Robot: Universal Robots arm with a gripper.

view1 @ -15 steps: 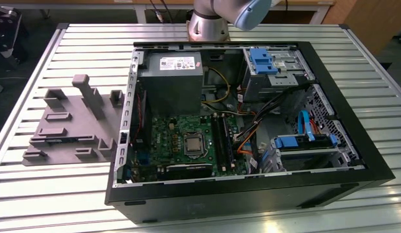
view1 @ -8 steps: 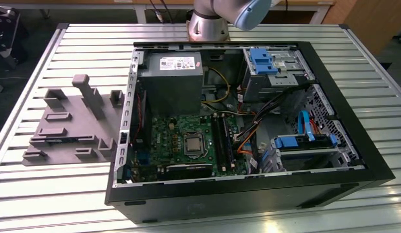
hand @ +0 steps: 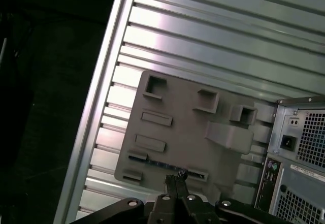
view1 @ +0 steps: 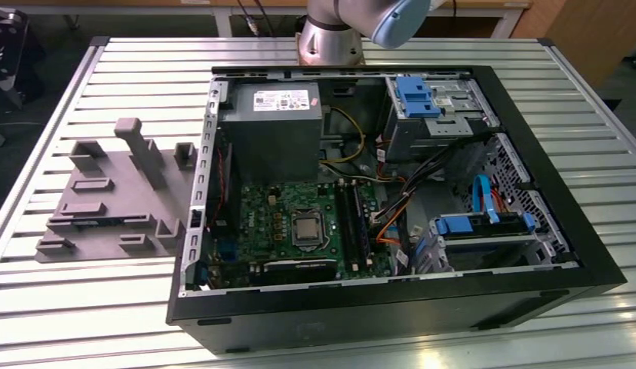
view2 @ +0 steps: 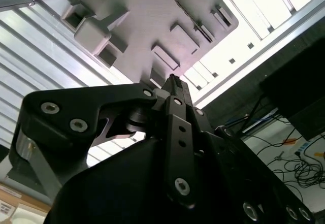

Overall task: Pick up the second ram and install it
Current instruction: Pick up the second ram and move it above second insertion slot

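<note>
My gripper hovers above the grey holder block, its fingers pressed together with nothing between them. The second ram sits in a slot of that block, just beside my fingertips. The open computer case stands next to the block.

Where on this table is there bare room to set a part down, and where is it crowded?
Bare ribbed table lies between the grey holder block and the near edge, and again behind the block, both on the exterior view's left of the computer case. Inside the case, cables and drive cages crowd everything.
</note>
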